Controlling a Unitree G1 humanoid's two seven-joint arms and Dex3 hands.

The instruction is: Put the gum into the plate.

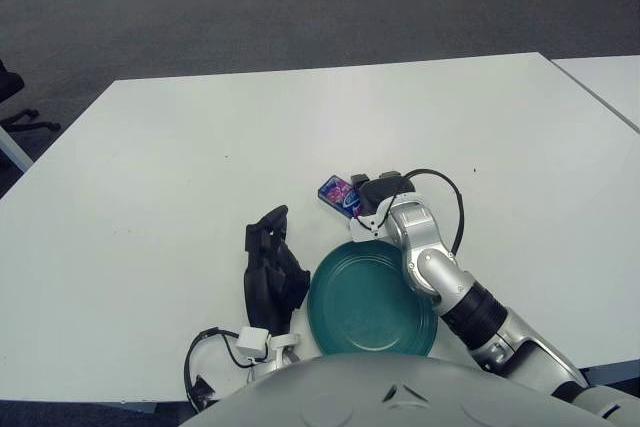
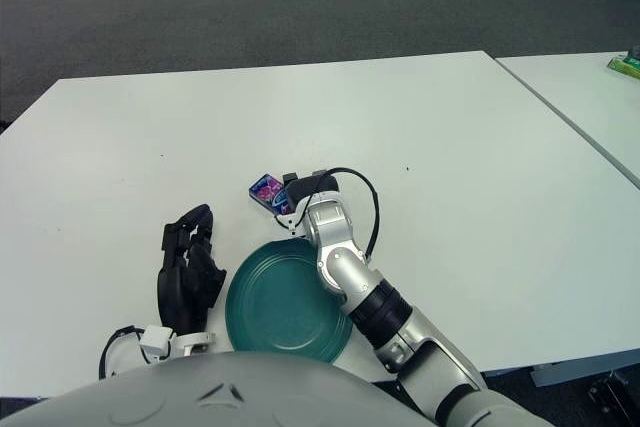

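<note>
The gum is a small blue and purple pack point(image 1: 337, 192) just beyond the far rim of the teal plate point(image 1: 372, 299), which sits on the white table near its front edge. My right hand point(image 1: 366, 197) reaches over the plate's far right rim and its fingers are open at the pack's right end; the pack also shows in the right eye view point(image 2: 267, 190). The pack still lies on the table. My left hand point(image 1: 270, 262) shows just left of the plate, fingers relaxed and holding nothing.
The white table point(image 1: 200, 167) stretches far and to both sides. A second white table point(image 2: 590, 97) stands at the right with a narrow gap between. Grey carpet lies beyond. A black chair point(image 1: 12, 97) shows at the far left.
</note>
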